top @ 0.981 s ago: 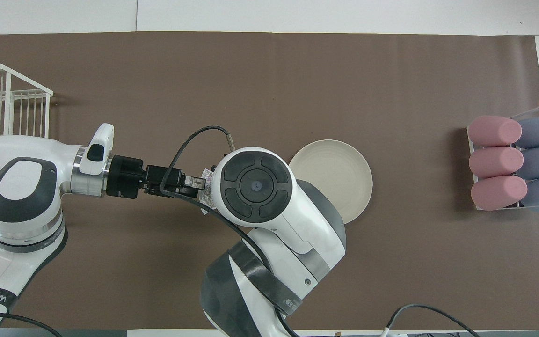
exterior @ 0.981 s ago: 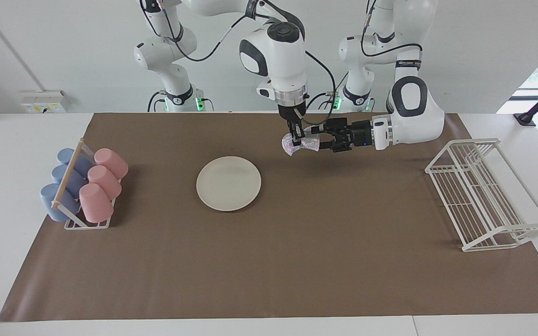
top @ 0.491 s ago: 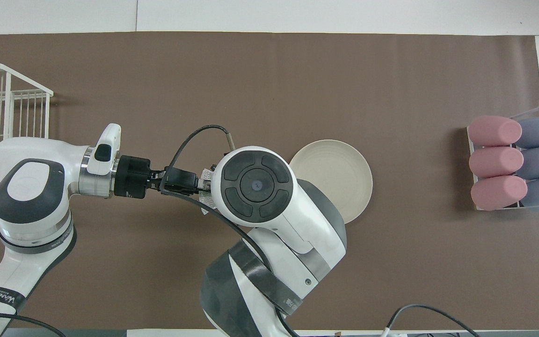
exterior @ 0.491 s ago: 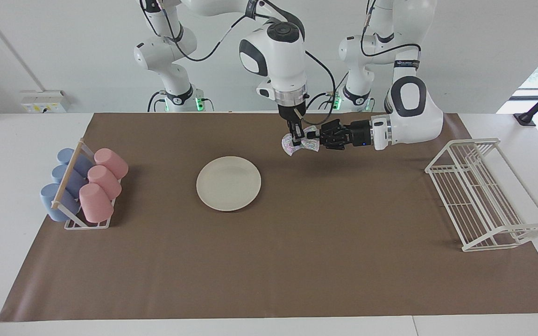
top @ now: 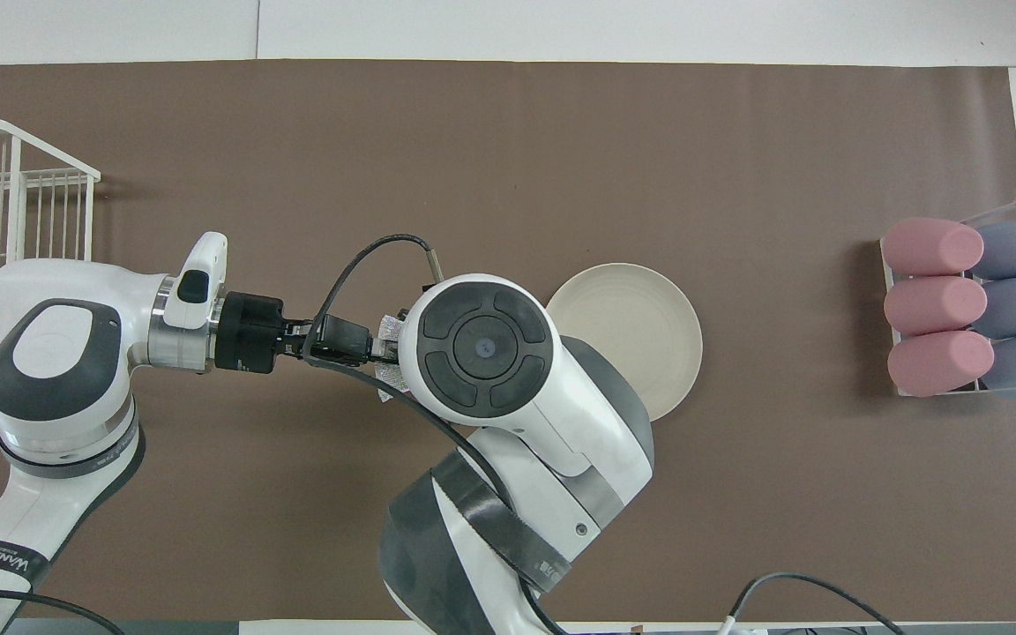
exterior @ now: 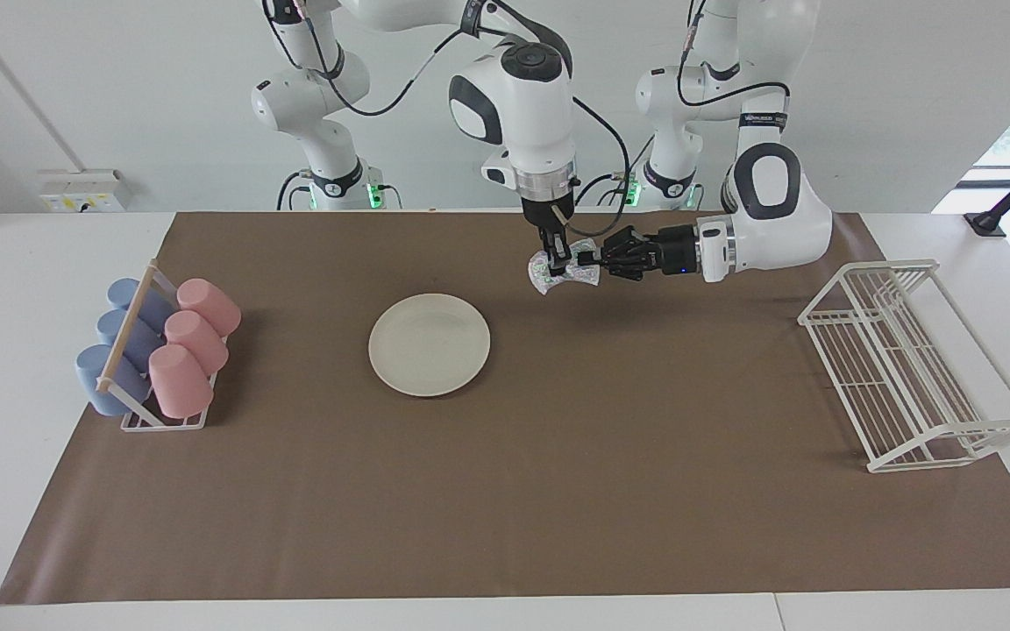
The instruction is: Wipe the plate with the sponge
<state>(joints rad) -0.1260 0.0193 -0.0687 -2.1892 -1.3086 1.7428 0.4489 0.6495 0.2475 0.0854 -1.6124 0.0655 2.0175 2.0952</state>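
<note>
With the sponge [exterior: 563, 271] held in the air between both arms, the left gripper [exterior: 590, 259] clamped on it and the right gripper [exterior: 558, 260] at it with an indeterminate hold, the plate [exterior: 429, 343] farther out remains unwiped; only the facing view shows this hand-over, which the right arm's wrist masks in the overhead view.

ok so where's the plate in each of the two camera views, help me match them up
Facing view: the plate lies on the brown mat, a little toward the cup rack's end from the picture's middle.
Overhead view: the plate sits just past the picture's middle, partly hidden under the right arm.
Shared landmark: the cup rack, at the right arm's end of the table in both.
</note>
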